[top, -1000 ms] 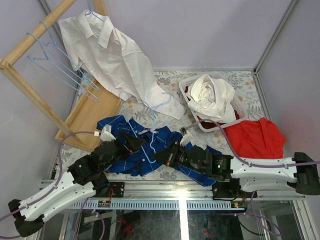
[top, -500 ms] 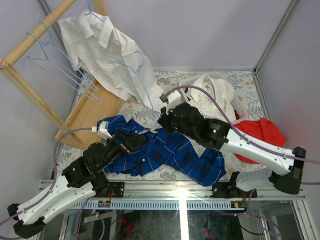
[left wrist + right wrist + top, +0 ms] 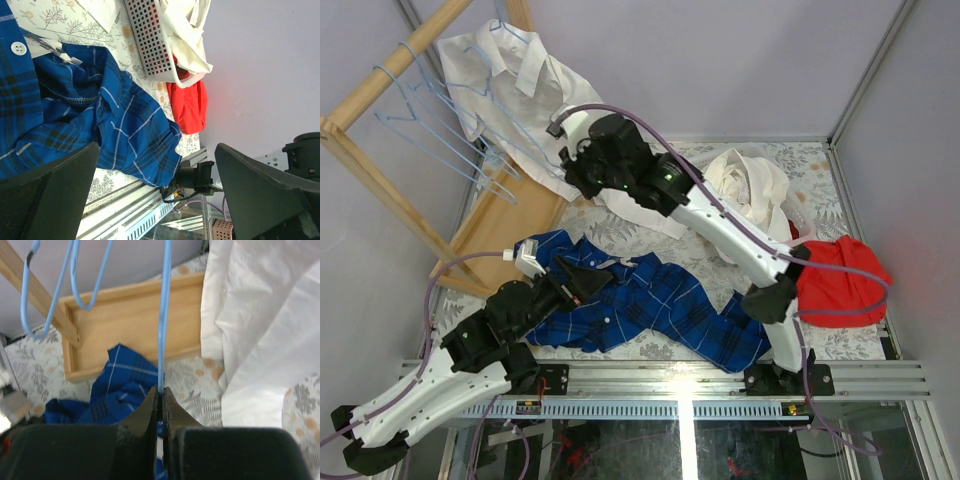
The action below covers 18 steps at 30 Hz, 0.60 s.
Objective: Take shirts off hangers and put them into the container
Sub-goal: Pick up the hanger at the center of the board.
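Right, left pincer [image 3: 157, 147] spread as wide as it goes, both fingers [image 3: 55, 195] clear of the cloth, hovering over the blue shirt [image 3: 125, 125] that lies crumpled on the bench [image 3: 45, 20]. Over on the other side, the right pincer [image 3: 161, 392] is pressed tight together on the thin wire of a hanger [image 3: 164, 315], up by the rack [image 3: 380, 95], with the white shirt [image 3: 260, 330] hanging just beside it. From above, that arm reaches far across to the white shirt on the rack, and more hangers [image 3: 440, 125] dangle from the pole to its left. Only the right wrist view shows the grip itself, plus a wooden tray [image 3: 130, 322] below and the blue shirt's edge in front of it. The left wrist view catches the basket [image 3: 150, 45] with its grid wall, a second white shirt [image 3: 187, 30] piled in it, and a red cloth [image 3: 187, 105] just past it on the bench.
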Tool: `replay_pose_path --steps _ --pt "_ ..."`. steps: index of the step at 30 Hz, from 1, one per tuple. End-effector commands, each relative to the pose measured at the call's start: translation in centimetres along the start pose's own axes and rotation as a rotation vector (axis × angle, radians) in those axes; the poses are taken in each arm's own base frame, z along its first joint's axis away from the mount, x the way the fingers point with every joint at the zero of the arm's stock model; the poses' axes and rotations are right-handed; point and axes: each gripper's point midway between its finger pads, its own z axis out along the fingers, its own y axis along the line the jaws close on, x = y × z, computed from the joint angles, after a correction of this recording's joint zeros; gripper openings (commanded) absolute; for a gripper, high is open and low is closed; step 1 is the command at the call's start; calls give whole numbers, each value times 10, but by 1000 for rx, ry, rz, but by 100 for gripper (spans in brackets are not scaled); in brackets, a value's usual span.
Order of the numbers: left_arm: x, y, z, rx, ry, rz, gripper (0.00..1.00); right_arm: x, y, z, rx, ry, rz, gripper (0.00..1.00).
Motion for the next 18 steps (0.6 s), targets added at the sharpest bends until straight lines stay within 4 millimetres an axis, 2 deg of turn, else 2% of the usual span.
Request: replay_pose_path --steps 1,6,10,12,14,18 --pt "3 1 -1 -9 18 15 100 -29 -2 19 -25 -86 -41 0" --pt "3 4 -3 -12 17 10 100 -63 -7 45 -5 -260 -29 0" --pt "-1 5 -6 -22 -3 10 99 -85 -3 63 -31 -375 8 0" --pt "-7 6 -8 -34 -26 6 98 -80 -5 70 -13 -367 40 0" --pt "-14 6 -12 -43 -54 0 97 -69 -11 68 25 -331 60 0" --pt "-29 5 -18 -51 -123 -17 94 -57 -19 42 49 -281 73 0"
